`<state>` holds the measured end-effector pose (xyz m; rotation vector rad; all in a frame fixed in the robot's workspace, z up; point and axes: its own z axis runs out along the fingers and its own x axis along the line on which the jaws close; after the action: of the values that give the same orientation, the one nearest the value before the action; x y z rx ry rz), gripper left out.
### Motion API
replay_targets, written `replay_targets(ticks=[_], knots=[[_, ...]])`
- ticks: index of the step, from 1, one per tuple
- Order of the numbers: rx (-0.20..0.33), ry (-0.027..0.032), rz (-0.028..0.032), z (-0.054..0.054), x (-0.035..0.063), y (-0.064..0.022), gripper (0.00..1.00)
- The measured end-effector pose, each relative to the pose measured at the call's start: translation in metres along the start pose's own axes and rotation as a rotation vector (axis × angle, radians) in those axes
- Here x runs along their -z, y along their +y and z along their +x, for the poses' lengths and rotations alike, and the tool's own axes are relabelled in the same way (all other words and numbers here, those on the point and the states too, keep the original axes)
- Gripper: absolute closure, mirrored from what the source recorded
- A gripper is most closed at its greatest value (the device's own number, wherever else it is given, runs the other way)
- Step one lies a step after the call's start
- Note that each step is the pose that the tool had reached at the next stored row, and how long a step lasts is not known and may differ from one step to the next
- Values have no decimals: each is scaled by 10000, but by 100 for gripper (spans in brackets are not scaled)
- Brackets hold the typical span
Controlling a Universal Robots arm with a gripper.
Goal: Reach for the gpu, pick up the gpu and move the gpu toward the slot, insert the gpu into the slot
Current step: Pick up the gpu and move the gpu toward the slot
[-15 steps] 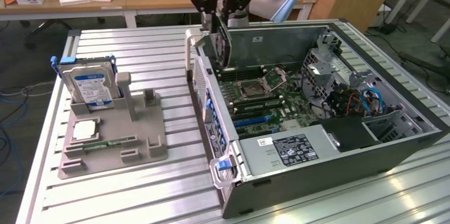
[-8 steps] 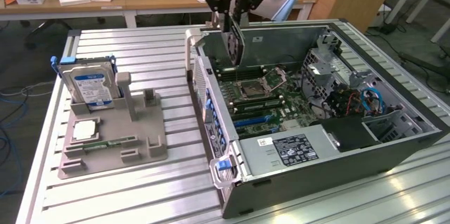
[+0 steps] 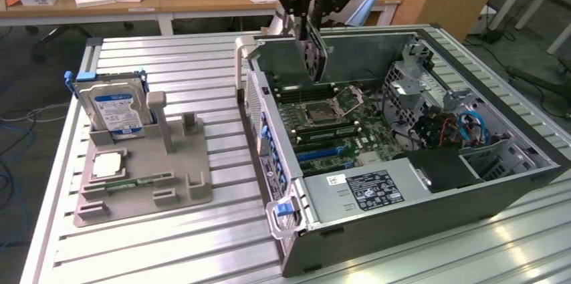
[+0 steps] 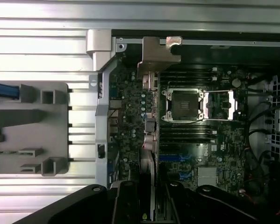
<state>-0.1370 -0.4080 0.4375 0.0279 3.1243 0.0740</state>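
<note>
The gripper (image 3: 306, 25) hangs at the upper middle of the exterior frame, fingers clamped on the gpu (image 3: 315, 60), which is held upright over the far end of the open computer case (image 3: 428, 194). Reach and pick-up look done! From the wrist, the gpu (image 4: 149, 175) runs edge-on between the fingers (image 4: 125, 203), above the green motherboard (image 4: 130, 116) beside the CPU socket (image 4: 184, 105). The slot (image 3: 317, 154), a blue connector near the frame's centre, sits empty and apart from the gpu. The last stretch of the carry and the insertion remain, I'd say.
</note>
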Motion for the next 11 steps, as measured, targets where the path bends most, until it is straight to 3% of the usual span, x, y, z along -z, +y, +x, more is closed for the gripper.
replay_targets(ticks=[11], knots=[[-2, 0, 0, -479, -25, 8, 74]])
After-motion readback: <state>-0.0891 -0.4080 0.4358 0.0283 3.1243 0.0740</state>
